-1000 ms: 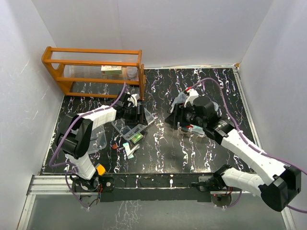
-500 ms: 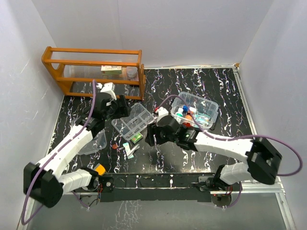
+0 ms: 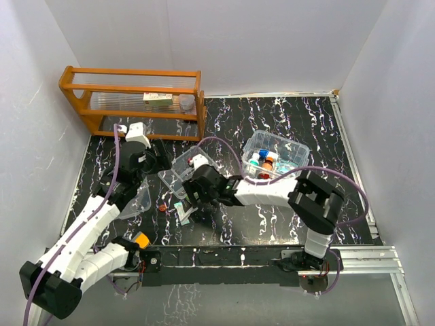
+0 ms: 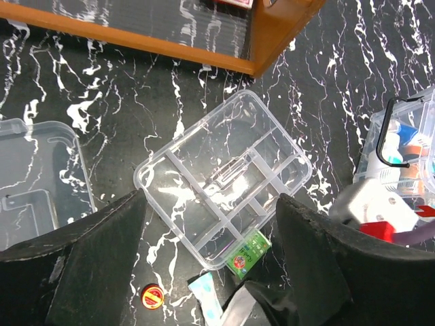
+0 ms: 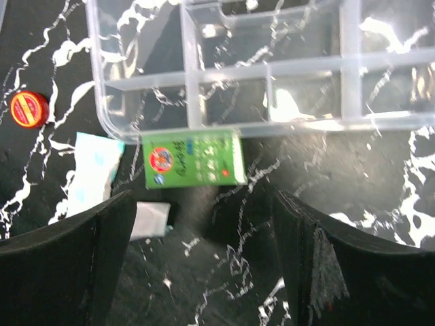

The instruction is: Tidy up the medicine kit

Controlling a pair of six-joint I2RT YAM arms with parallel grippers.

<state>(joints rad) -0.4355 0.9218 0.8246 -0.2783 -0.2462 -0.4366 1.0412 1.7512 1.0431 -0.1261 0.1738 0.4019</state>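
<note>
Over the loose items just in front of the tray insert [image 5: 272,88], the right gripper [image 5: 202,197] is hovering wide open, holding nothing, jaws straddling the green sachet [image 5: 194,159]. Risk: the sachet is lying flat against the tray wall, so closing fingers may end up scraping the table [image 3: 258,224] or shoving the tray instead of pinching. Nearby, the blue-white tube [image 5: 92,173] and red tin [image 5: 28,109] are sitting within knocking range. Meanwhile the left gripper [image 4: 211,200] is hanging open, empty, above the tray. Right of it the kit box [image 3: 275,155] is sitting part-filled, lid [image 4: 34,180] lying left, orange rack [image 3: 132,102] standing behind.
</note>
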